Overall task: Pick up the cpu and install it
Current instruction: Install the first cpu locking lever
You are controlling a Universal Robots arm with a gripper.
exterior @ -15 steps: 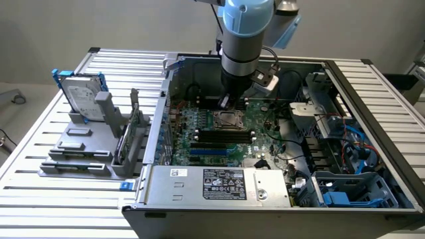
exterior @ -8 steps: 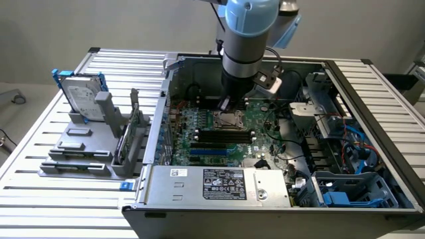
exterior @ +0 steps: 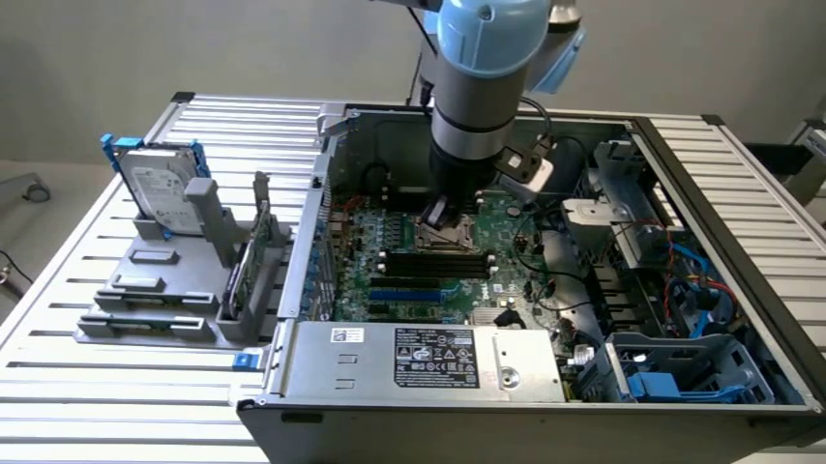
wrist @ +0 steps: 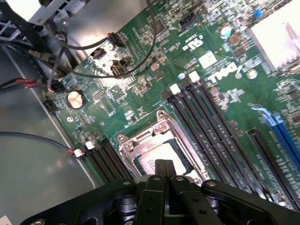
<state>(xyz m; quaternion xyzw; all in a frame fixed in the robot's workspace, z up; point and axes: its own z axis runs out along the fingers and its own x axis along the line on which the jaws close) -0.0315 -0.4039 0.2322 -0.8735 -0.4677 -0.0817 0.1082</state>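
Wrist view: the gripper [wrist: 164, 174] hangs over the green board [wrist: 140, 79], its two fingers pressed together with no gap between them.
Grip: closed on itself; nothing can be seen pinched between the tips.
Chip: the cpu [wrist: 161, 157] lies flat right under the fingertips, inside the metal frame of the socket [wrist: 140, 140], its dull top level with the frame, so it looks seated and not carried.
Contact: whether the tips touch the chip or hover just above it cannot be told.
Socket frame: it rings the chip on all sides below the gripper, which would keep the chip square on its contacts.
Memory slots: the long black slots [wrist: 206, 126] run beside the socket, just off to one side of the fingers.
Cables: thin black wires [wrist: 117, 70] loop over the board farther ahead of the gripper, well clear of the socket.
Exterior view: the arm [exterior: 478, 87] reaches down into the open computer case [exterior: 427, 358], with the gripper [exterior: 439, 215] low over the socket [exterior: 446, 232].
Posture: tilted a little off vertical, so the fingers meet the flat chip at a slight slant.
Parts stand: a hard drive [exterior: 162, 184] stands upright outside the case, well away from the gripper toward the exterior view's left.
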